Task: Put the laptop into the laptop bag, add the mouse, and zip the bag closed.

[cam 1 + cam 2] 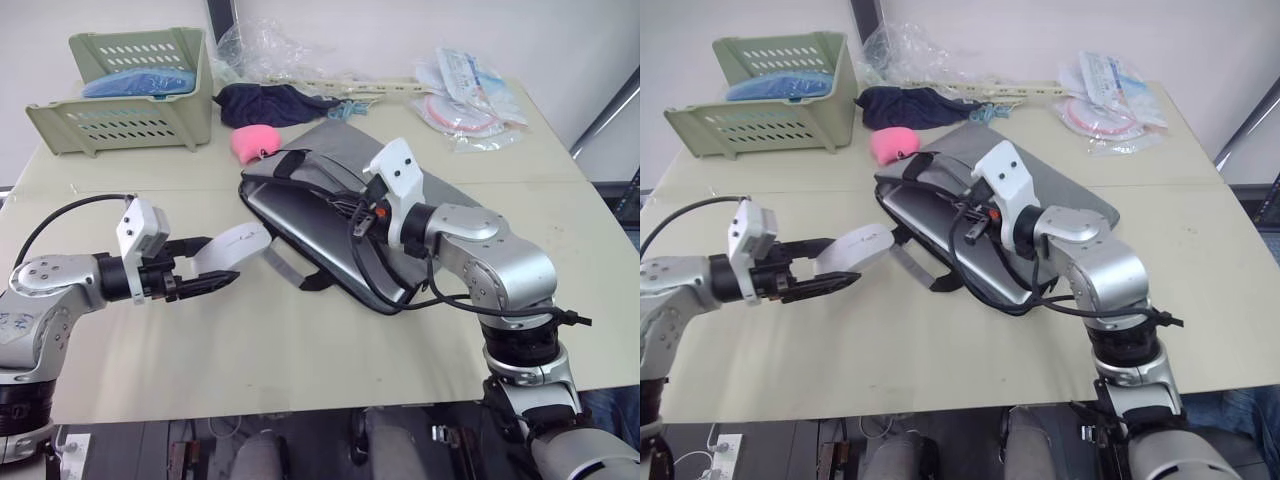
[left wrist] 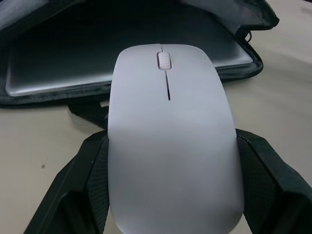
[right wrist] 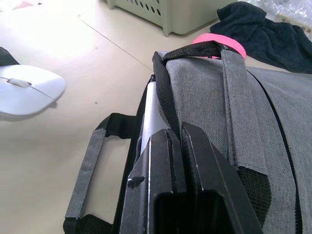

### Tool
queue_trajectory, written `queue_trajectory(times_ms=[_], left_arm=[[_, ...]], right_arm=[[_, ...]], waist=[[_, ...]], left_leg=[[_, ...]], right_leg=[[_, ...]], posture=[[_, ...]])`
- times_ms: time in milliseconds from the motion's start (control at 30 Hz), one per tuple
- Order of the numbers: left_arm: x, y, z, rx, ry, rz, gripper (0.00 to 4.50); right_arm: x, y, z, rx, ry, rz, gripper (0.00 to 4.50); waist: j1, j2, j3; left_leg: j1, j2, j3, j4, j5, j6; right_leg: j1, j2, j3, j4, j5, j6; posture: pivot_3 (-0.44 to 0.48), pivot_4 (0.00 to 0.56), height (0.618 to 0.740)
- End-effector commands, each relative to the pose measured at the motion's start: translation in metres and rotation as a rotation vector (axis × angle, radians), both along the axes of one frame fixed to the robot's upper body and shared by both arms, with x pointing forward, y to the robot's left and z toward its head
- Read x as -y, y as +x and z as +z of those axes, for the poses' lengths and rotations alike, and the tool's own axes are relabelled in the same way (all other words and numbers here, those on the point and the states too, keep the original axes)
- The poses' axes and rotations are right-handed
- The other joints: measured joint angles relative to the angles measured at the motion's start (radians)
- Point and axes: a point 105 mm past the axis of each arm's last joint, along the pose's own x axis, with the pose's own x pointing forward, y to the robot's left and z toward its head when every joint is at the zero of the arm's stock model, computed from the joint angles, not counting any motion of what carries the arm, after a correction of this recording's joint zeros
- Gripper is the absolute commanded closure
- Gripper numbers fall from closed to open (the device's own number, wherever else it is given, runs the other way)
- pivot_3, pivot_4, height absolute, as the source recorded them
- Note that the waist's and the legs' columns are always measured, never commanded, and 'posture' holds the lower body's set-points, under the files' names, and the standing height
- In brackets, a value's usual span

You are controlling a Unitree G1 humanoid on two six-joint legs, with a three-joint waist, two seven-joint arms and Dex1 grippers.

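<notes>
Laptop [image 2: 122, 73] inside open grey bag [image 1: 400, 175]; left gripper [image 1: 205, 270] clamps mouse [image 1: 235, 245] left of bag; right gripper [image 3: 178, 146] pinches bag's upper flap; green basket [image 1: 130, 125] far left holds blue item [image 1: 140, 80].

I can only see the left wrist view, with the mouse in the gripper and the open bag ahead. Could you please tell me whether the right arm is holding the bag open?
Observer: Yes. The right gripper is shut on the edge of the laptop bag's top flap and holds it raised off the laptop.
Operator: Thank you. Is the mouse over the opening yet?
Observer: No. In the head views, the mouse in the left gripper is short of the bag, above the table beside the loose handle strap.
Operator: Is anything behind the bag?
Observer: A pink toy lies at its far corner.
</notes>
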Motion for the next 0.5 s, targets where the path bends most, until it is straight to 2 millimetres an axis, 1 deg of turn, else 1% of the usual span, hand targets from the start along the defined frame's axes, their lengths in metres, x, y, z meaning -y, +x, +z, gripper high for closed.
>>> queue_trajectory(times_ms=[33, 167, 300, 500], left_arm=[[0.013, 0.004, 0.004, 0.052, 0.023, -0.024, 1.62], [0.033, 0.018, -0.002, 0.091, 0.048, -0.026, 1.62], [0.046, 0.022, -0.012, 0.097, 0.068, -0.045, 1.62], [0.063, 0.038, -0.027, 0.105, 0.083, -0.02, 1.62]], right_arm=[[-0.014, -0.016, 0.026, 0.092, 0.046, 0.072, 4.48], [-0.013, -0.013, 0.027, 0.085, 0.065, 0.058, 4.48], [-0.014, -0.014, 0.031, 0.081, 0.083, 0.057, 4.48], [-0.015, -0.015, 0.033, 0.071, 0.103, 0.052, 4.48]], waist=[[-0.005, 0.0, 0.0], [-0.01, 0.0, 0.0], [-0.014, 0.0, 0.0], [-0.012, 0.0, 0.0]], left_leg=[[0.0, 0.0, 0.0, 0.0, 0.0, 0.0], [0.0, 0.0, 0.0, 0.0, 0.0, 0.0], [0.0, 0.0, 0.0, 0.0, 0.0, 0.0], [0.0, 0.0, 0.0, 0.0, 0.0, 0.0]], right_leg=[[0.0, 0.0, 0.0, 0.0, 0.0, 0.0], [0.0, 0.0, 0.0, 0.0, 0.0, 0.0], [0.0, 0.0, 0.0, 0.0, 0.0, 0.0], [0.0, 0.0, 0.0, 0.0, 0.0, 0.0]], posture=[[0.0, 0.15, 0.74], [0.0, 0.15, 0.74], [0.0, 0.15, 0.74], [0.0, 0.15, 0.74]])
